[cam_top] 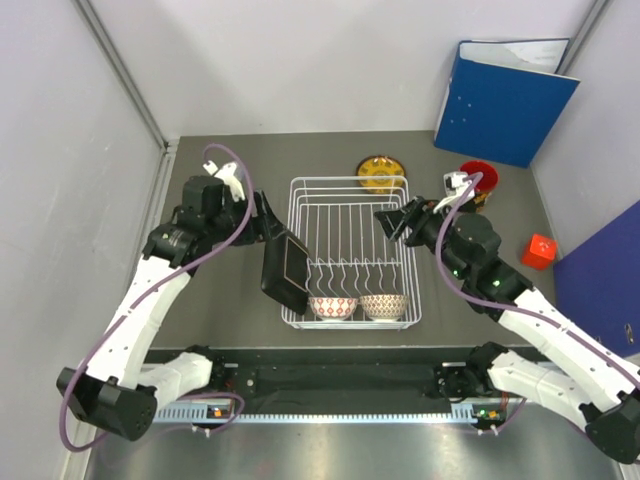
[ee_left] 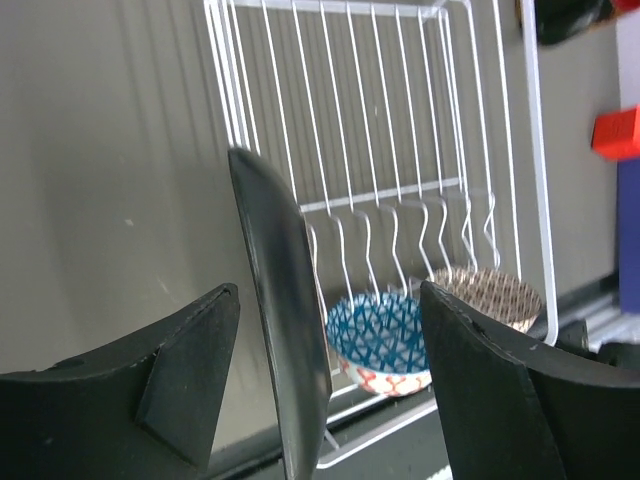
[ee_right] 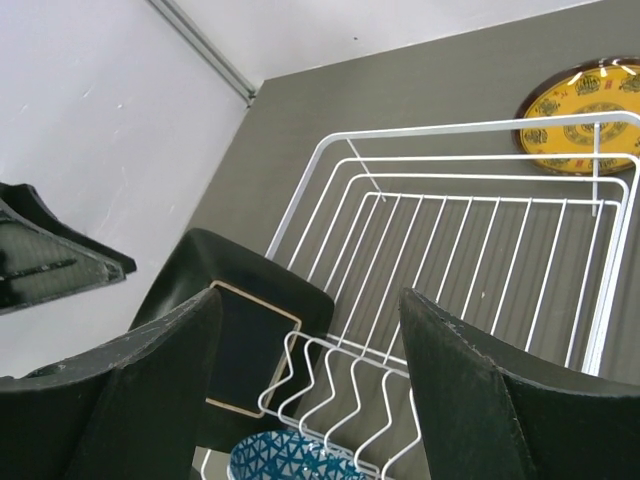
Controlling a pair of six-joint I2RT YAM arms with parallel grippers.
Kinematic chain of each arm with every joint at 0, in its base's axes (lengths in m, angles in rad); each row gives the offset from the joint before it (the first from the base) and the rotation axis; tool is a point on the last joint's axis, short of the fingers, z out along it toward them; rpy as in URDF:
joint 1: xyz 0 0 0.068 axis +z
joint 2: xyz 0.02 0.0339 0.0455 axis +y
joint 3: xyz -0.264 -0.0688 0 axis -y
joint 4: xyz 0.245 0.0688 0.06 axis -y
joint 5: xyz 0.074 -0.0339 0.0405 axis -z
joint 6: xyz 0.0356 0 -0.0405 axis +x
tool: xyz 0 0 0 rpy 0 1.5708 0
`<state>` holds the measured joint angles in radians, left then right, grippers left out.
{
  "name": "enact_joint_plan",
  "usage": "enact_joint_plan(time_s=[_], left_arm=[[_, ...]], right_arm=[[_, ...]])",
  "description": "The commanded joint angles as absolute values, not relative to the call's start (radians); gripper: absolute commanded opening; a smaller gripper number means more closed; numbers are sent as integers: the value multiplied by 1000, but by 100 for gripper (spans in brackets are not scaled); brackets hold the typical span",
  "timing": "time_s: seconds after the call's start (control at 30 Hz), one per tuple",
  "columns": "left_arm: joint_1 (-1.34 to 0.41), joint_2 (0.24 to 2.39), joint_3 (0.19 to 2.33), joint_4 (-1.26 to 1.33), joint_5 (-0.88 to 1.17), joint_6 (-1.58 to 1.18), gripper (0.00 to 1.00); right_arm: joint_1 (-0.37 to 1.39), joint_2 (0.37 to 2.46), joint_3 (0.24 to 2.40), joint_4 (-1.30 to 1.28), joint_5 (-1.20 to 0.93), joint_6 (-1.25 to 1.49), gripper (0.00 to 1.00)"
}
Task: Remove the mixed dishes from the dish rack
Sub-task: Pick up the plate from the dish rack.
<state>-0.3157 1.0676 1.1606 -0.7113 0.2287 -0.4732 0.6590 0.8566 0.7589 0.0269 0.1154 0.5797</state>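
Three dishes sit in the dish rack (cam_top: 350,181): a black plate, and a blue bowl (cam_top: 333,306) and a brown bowl (cam_top: 384,305), side by side at its near end. The black plate (cam_top: 284,270) stands on edge at the rack's left wall, between the spread, untouching fingers of the left claw (ee_left: 328,290). The yellow plate (cam_top: 380,173) and red mug (cam_top: 478,178) rest on the surface (cam_top: 230,310) toward its far edge. The right claw (ee_right: 312,297) hovers apart and empty over the rack's right side. The job looks less than half done.

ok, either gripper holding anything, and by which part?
Nothing gripped. The left gripper is open around the upper edge of the black square plate, gaps on both sides; the right gripper is open and empty.
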Motion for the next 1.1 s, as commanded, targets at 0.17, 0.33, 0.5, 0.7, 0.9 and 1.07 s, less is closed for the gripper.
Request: enact_joint_plan(time_s=[0.17,0.33,0.5,0.7,0.9,1.07], left_arm=[[-310,1092,1066,-670,357,-454,71],[-310,1091,1003,-640,411,-457,65],[-311,1097,966,-612,451,-465,57],[-313,1111,930,-588,446,-457,53],[-313,1111,908,-557,449,-460,31],[-313,1112,910,-546,466,-457,12]], right_arm=[[673,916,759,51,112,577,72],[675,943,753,54,107,583,72],[676,965,750,58,109,587,72],[684,983,753,61,110,586,72],[689,989,752,63,114,588,72],[695,996,750,64,115,586,71]])
